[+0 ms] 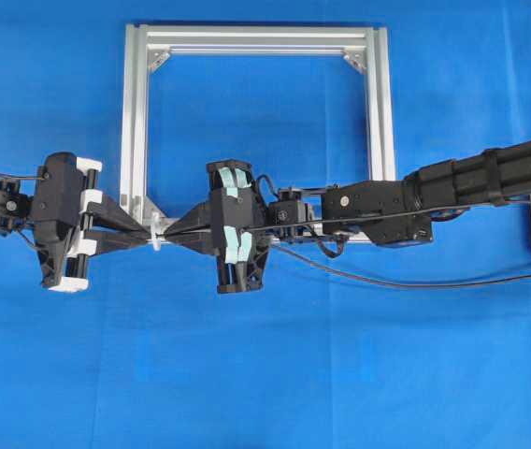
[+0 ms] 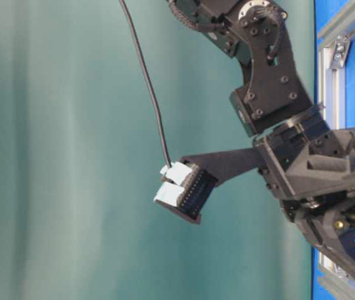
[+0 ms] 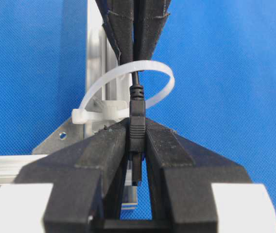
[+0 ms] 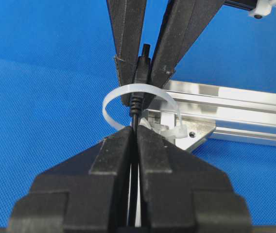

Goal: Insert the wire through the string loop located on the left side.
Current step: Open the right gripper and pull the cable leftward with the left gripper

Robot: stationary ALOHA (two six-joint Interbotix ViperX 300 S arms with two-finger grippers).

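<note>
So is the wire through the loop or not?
Through. In the left wrist view the wire passes under the white loop, and its plug sits clamped in the left gripper on the near side.

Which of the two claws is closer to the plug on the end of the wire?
Left. The left gripper is clamped on the plug just past the string loop. The right gripper pinches the wire on the loop's other side, behind the plug.

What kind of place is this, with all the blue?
Probably a robot test bench in a lab: a blue cloth covers the table, a bare silver frame lies on it, and two black robot arms work over it.
</note>
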